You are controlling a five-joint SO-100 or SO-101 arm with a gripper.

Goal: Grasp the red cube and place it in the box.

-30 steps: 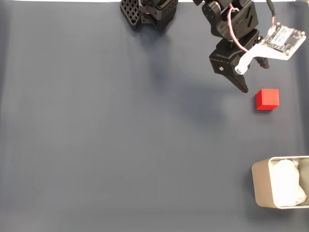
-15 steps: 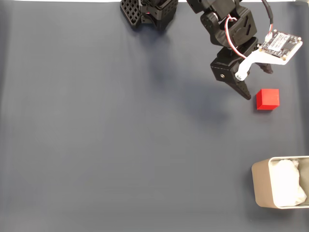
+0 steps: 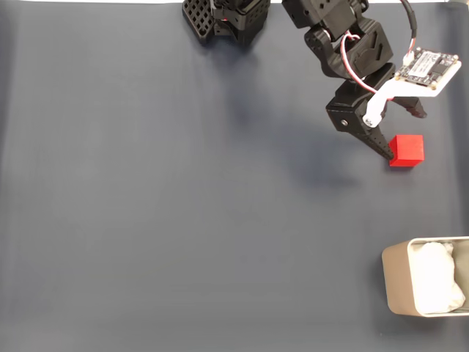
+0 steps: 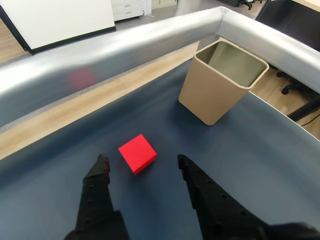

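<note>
Your hand (image 4: 142,162) sits spread apart just short of the red cube (image 4: 137,153), straddling it for a grasp; the box (image 4: 223,81) waits beyond the cube

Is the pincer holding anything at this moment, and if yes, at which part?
Nothing is held. The pincer is open, and the red cube lies on the mat just ahead of its fingertips, touching neither finger.

Office or lab, wheeled office chairs (image 4: 292,87), white drawer cabinet (image 4: 129,7), wooden floor (image 4: 12,42)
</note>
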